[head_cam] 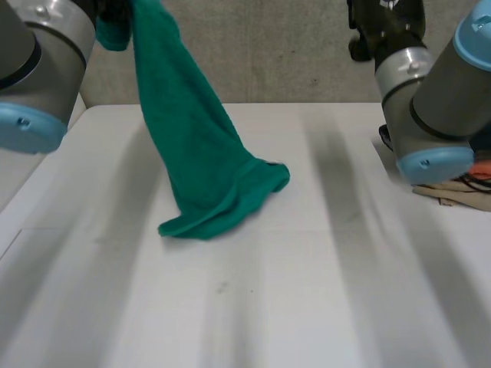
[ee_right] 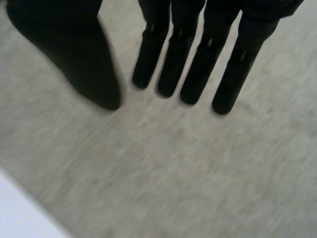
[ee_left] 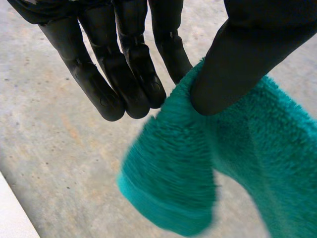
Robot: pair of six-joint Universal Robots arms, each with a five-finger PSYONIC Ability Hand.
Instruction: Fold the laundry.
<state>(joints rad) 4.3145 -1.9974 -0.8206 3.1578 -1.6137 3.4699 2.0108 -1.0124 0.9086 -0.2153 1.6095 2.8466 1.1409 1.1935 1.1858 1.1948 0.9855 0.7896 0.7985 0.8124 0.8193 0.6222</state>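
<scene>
A teal towel (head_cam: 201, 146) hangs from my left hand (head_cam: 113, 9), raised high over the table's far left. Its lower end lies bunched on the white table (head_cam: 322, 291) near the middle. In the left wrist view the thumb and one finger of my left hand (ee_left: 124, 74) pinch a top edge of the towel (ee_left: 257, 163), while the other fingers (ee_left: 94, 84) stay straight beside it. My right hand (head_cam: 383, 27) is raised at the far right, away from the towel. In its own wrist view my right hand (ee_right: 198, 59) has straight fingers, the thumb spread apart, and holds nothing.
A beige cloth (head_cam: 460, 195) with something orange beside it lies at the table's right edge, behind my right arm (head_cam: 437, 115). My left arm (head_cam: 38, 69) stands over the table's far left corner. A grey wall runs behind the table.
</scene>
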